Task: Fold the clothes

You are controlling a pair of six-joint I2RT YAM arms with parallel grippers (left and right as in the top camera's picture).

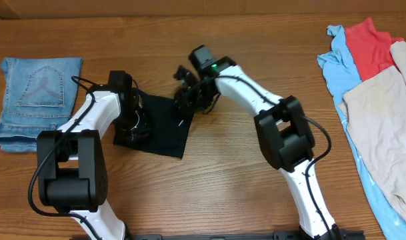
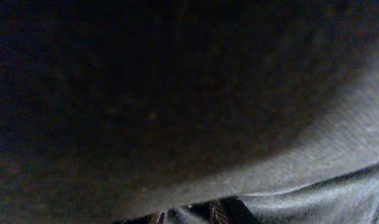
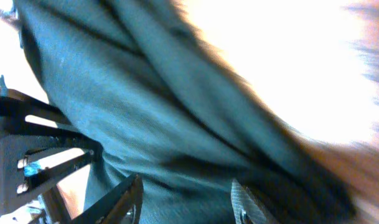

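A black T-shirt point(image 1: 164, 125) lies folded small on the wooden table, left of centre. My left gripper point(image 1: 133, 122) is down on its left part, where the cloth is bunched. In the left wrist view dark fabric point(image 2: 177, 93) fills nearly the whole frame, and the fingertips point(image 2: 217, 213) show close together at the bottom edge with cloth around them. My right gripper point(image 1: 189, 100) is at the shirt's far right corner. In the right wrist view its fingers point(image 3: 186, 202) stand apart, with the shirt's fabric point(image 3: 145, 106) lying between and beyond them.
Folded blue denim jeans point(image 1: 35, 93) lie at the far left. A pile of garments is at the right edge: light blue point(image 1: 339, 67), red point(image 1: 369, 43) and beige point(image 1: 383, 120). Bare wood lies in front of the shirt.
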